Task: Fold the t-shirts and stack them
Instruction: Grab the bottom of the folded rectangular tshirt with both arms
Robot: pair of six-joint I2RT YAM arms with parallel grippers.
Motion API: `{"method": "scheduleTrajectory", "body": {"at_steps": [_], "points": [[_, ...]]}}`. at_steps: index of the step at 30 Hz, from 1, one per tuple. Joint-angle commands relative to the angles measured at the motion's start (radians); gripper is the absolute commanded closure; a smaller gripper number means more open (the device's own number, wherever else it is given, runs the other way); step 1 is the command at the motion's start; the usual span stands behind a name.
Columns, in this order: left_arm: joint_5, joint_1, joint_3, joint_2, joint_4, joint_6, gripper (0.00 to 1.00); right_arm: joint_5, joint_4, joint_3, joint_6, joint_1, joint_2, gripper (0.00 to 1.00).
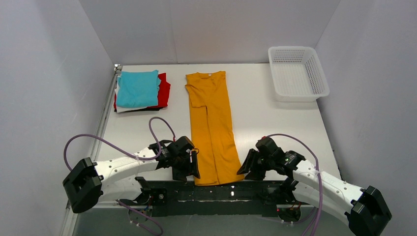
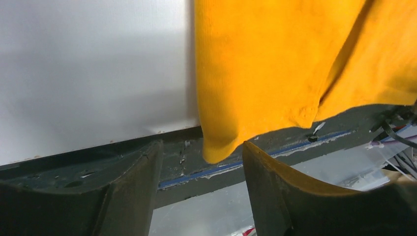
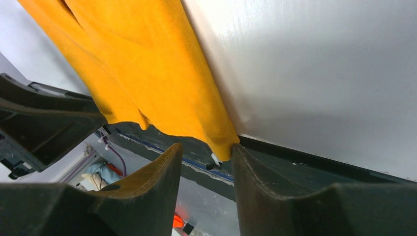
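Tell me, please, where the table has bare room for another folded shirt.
Widest bare table: between the orange shirt and the basket. Smaller: between the folded stack and the left end effector. Crowded: the near edge, where it and the right end effector flank the shirt's hem.

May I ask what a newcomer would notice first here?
The mustard-orange t-shirt, a long strip down the middle of the table, with the left gripper and right gripper, both open, flanking its near hem. Then the turquoise-topped stack of shirts far left and the white mesh basket far right.
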Motion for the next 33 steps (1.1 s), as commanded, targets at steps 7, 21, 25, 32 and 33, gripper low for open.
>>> {"method": "scheduleTrajectory", "body": {"at_steps": [7, 21, 25, 32, 33], "points": [[0.015, -0.022, -0.021, 0.071, 0.012, -0.068, 0.50, -0.018, 0.035, -0.052, 0.026, -0.003, -0.019, 0.55], [0.082, -0.024, -0.021, 0.102, 0.033, -0.073, 1.00, -0.092, 0.205, -0.062, -0.003, -0.003, 0.136, 0.83], [0.094, -0.025, -0.025, 0.056, 0.061, -0.060, 1.00, -0.080, 0.170, -0.028, -0.028, -0.003, 0.112, 0.93], [0.060, -0.021, 0.040, -0.011, 0.012, -0.007, 1.00, -0.040, 0.124, 0.018, -0.049, -0.003, -0.010, 0.98], [0.047, -0.017, 0.055, -0.016, 0.000, 0.002, 1.00, -0.036, 0.127, 0.029, -0.053, -0.004, -0.016, 0.99]]}}
